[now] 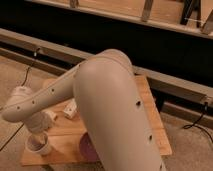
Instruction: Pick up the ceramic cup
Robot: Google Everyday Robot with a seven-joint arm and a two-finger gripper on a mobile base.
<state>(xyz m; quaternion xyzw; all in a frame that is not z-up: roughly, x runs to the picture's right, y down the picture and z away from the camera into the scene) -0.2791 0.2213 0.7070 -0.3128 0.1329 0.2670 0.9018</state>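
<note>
The ceramic cup (39,145), small, white and round, stands on the front left corner of a low wooden table (150,107). My gripper (35,129) hangs from the wrist directly over the cup, touching or nearly touching its rim. My big beige arm (110,105) fills the middle of the view and hides much of the table.
A dark reddish-brown bowl (87,148) sits on the table right of the cup, partly behind my arm. A white bottle (70,108) lies further back. A long dark bench or rail (165,80) runs behind the table. Cables lie on the floor.
</note>
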